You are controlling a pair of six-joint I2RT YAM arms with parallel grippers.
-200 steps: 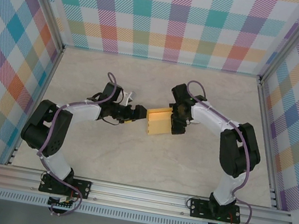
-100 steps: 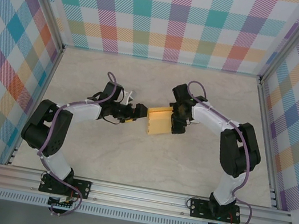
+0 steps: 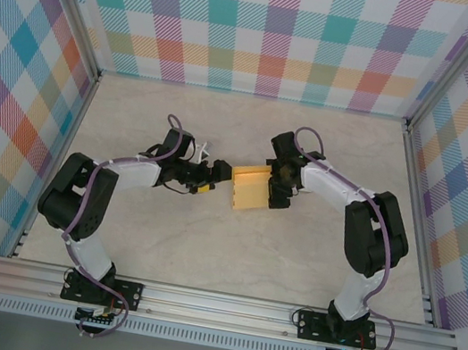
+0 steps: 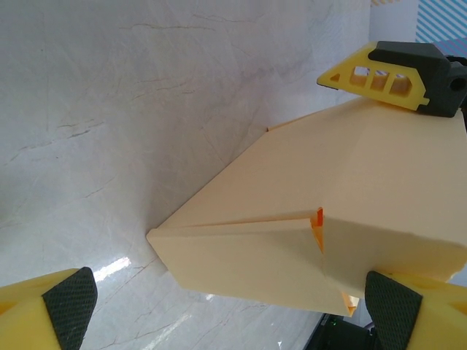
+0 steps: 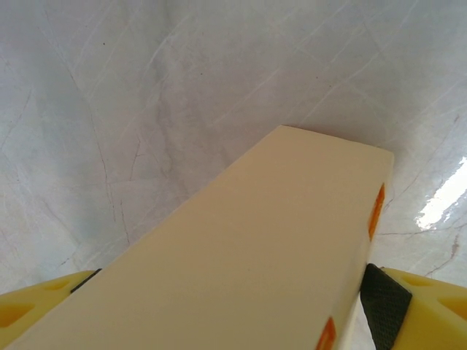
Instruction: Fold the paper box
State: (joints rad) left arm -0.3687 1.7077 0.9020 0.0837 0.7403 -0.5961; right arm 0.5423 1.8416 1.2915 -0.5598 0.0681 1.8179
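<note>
Rail [image 3: 220, 304] sits nearest you, then the pale marbled table [image 3: 204, 242]. At its middle lies your paper box [image 3: 248, 187]. Your left gripper [image 3: 214, 179] is spread wide and released, just beside the box's left end. Your right gripper [image 3: 274, 187] straddles the right end; you cannot tell whether it grips. Plaid walls [image 3: 278, 29] stand behind.

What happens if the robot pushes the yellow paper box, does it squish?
It would probably slide easily: the paper box looks like thin folded card, so light, and the table looks smooth and shiny. A hard push could dent its thin sides or spring it open.
</note>
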